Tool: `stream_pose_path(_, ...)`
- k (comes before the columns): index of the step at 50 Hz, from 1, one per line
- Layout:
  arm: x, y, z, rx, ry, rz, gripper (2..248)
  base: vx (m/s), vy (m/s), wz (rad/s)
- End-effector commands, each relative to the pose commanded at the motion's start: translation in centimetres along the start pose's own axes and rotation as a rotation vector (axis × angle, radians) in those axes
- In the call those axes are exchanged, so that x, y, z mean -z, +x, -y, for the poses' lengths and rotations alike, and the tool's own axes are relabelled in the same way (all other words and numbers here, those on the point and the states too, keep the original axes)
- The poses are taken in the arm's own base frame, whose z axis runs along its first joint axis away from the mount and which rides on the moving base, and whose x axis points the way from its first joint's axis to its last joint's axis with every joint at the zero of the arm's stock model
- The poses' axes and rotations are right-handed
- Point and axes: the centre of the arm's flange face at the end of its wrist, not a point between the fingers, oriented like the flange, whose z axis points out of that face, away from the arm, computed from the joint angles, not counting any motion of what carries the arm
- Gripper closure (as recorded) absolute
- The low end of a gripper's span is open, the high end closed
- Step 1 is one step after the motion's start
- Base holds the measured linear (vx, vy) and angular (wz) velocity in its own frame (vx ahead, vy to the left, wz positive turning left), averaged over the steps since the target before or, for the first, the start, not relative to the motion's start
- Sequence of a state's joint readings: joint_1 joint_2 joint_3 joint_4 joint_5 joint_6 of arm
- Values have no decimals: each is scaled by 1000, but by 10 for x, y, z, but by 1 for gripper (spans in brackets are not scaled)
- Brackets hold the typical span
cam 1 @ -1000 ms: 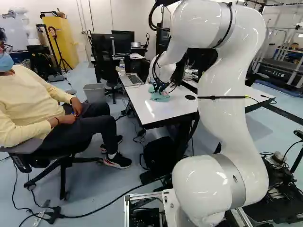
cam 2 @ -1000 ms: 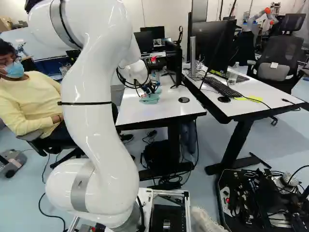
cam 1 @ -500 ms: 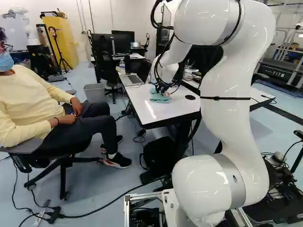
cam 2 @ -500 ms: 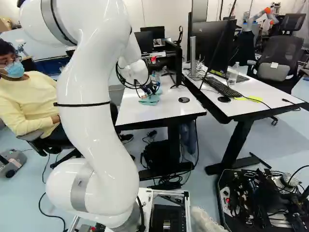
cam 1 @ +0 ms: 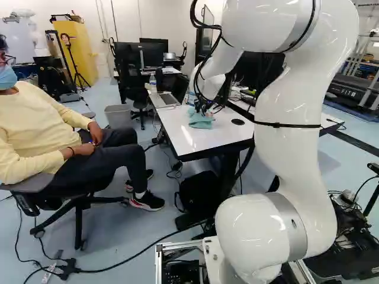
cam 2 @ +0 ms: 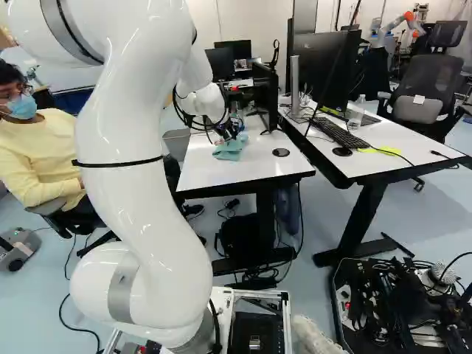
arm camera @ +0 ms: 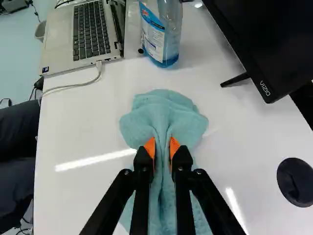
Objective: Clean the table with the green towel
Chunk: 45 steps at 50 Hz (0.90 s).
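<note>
Item: black two-finger gripper (arm camera: 162, 149), orange pads (arm camera: 149, 147) clamped on a gathered ridge of the pale blue-green cloth towel (arm camera: 183, 120), presumably pinched mid-cloth so that loose folds can be spread for wiping the white, black-edged table (arm camera: 88, 127) beneath. Beyond: clear spray bottle of blue liquid (arm camera: 161, 36), silver laptop (arm camera: 58, 39). Alteration from earlier base views: white arm (cam 1: 290, 142) shifted at its upper links; towel's gripped part carried slightly higher or farther off, which cannot be told.

White wall (cam 1: 126, 26), pale blue floor (cam 1: 118, 231), yellow cabinet (cam 1: 89, 53), dark office chair (cam 2: 431, 77)
</note>
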<state>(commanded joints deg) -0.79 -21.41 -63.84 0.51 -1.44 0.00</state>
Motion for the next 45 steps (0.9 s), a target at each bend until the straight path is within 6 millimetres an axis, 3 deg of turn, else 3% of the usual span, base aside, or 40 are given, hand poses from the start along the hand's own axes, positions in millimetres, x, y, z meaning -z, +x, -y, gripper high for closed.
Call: stream_pose_path(45, 81, -20, 23, 13, 31, 102, 196, 0, 0, 0)
